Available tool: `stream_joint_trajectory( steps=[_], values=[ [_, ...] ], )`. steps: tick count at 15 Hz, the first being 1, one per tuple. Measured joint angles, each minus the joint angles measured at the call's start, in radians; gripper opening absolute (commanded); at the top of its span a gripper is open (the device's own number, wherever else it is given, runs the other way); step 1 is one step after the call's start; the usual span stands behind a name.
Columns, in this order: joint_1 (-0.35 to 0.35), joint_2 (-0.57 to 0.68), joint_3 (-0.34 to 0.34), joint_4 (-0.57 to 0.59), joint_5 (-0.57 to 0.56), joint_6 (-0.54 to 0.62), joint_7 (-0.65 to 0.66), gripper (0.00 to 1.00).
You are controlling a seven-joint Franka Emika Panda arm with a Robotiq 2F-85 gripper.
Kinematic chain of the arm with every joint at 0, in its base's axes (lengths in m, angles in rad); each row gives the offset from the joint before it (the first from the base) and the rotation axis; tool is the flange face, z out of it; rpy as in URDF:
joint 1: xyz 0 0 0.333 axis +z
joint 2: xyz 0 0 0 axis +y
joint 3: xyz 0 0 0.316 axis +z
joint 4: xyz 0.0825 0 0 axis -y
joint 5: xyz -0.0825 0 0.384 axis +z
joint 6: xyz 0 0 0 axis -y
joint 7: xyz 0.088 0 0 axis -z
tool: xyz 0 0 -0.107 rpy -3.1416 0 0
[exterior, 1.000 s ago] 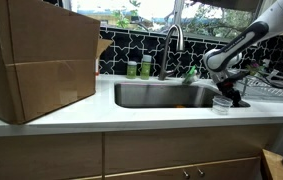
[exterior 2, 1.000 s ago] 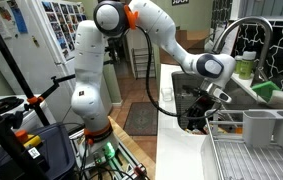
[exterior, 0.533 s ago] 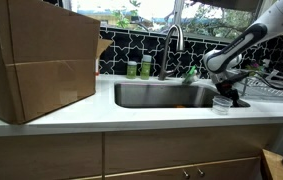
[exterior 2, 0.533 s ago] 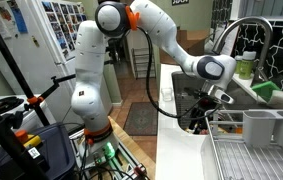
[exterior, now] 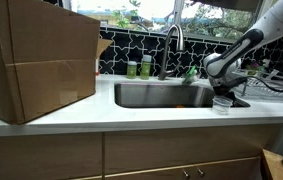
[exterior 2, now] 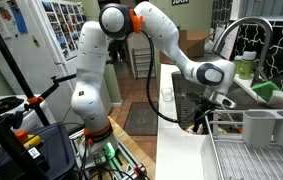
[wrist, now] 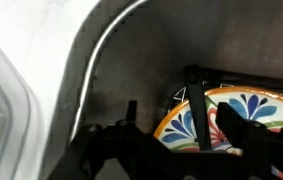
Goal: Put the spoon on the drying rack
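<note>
The claw [exterior: 228, 97] hangs by the sink [exterior: 151, 96] over a patterned plate [wrist: 251, 108]; it is wide open and holds nothing.

silver wire drying rack [exterior 2: 229, 158], low, flat

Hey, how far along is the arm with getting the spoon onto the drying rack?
Nothing looks finished: I can't make out a spoon on the rack. In hand: the gripper is low at the end of the sink nearest the rack, over a patterned plate; it does not hold the spoon. Left: lift the spoon, carry it across and set it on the rack.
</note>
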Motion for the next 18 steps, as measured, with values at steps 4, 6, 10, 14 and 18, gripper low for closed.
stream_joint_trajectory(
  steps=[4,6,10,14,18],
  values=[
    [0.001,0.005,0.008,-0.04,0.054,0.106,0.018,1.0],
    [0.004,0.006,0.012,-0.052,0.07,0.139,0.022,0.99],
    [0.005,0.006,0.011,-0.048,0.069,0.138,0.022,1.0],
    [0.006,0.008,0.013,-0.042,0.07,0.138,0.022,1.0],
    [0.007,0.033,0.024,-0.035,0.07,0.223,0.017,1.0]
  ],
)
